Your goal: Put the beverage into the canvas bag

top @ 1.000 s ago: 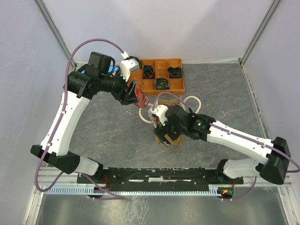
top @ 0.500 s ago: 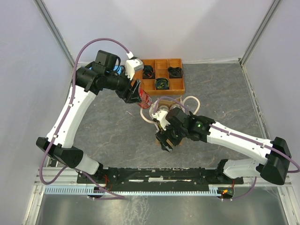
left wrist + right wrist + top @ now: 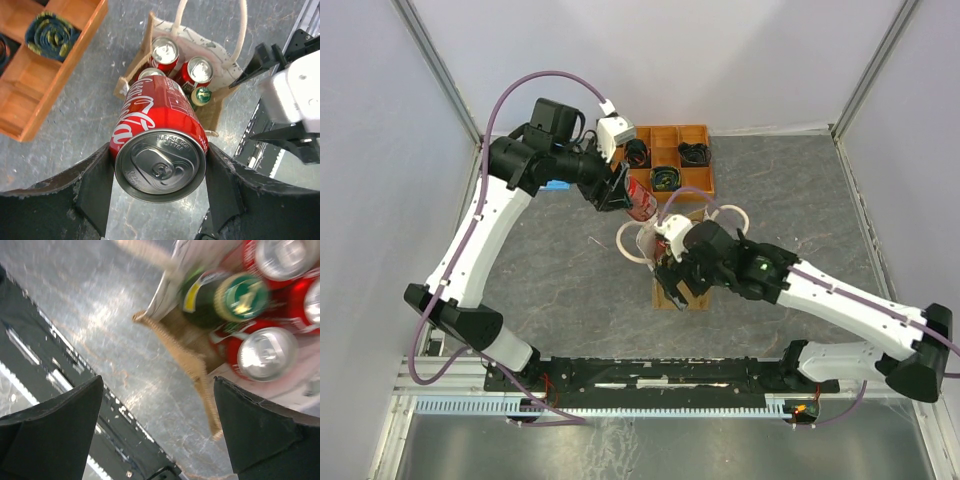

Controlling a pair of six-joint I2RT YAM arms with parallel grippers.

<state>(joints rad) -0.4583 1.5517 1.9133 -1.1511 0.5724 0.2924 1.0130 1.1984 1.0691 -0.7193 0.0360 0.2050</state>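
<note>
Grey counter (image 3: 550, 260) underneath; left fingers (image 3: 92, 185) clamp a red cola can (image 3: 160, 145) near the canvas bag (image 3: 132, 70), right fingers (image 3: 55, 425) spread over its corner.

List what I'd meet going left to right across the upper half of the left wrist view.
Tray → bag → right fingers. The held can overlaps the bag, so it is left out.
</note>
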